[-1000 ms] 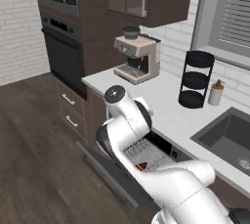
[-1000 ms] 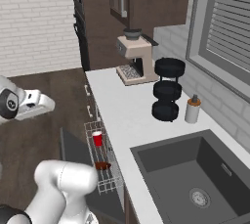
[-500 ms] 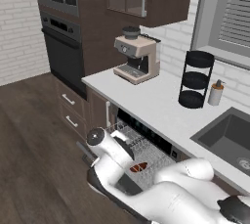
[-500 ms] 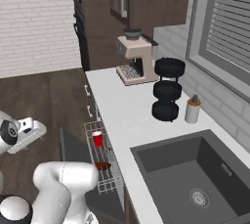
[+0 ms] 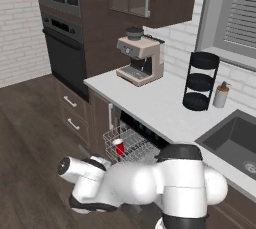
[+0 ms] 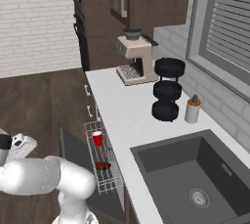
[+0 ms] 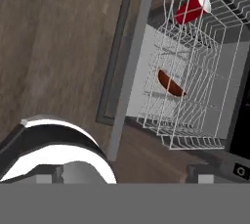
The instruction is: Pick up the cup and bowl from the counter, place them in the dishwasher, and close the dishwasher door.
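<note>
The pincer (image 6: 19, 145) sits low at the left of the right base view, down by the floor (image 6: 39, 100); its jaws stand wide open and hold nothing. The red cup (image 6: 97, 138) and the brown bowl (image 6: 103, 166) both sit in the pulled-out wire rack (image 6: 105, 179) of the dishwasher (image 5: 142, 132), left of middle in that view. The dishwasher door (image 6: 73, 152) hangs open beside the rack, and the countertop (image 6: 127, 115) runs along above it.

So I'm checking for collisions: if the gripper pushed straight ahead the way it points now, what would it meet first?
Probably the flat dark drop-down dishwasher door, near its outer edge, before the silver-white wire rack; depth is unclear.
</note>
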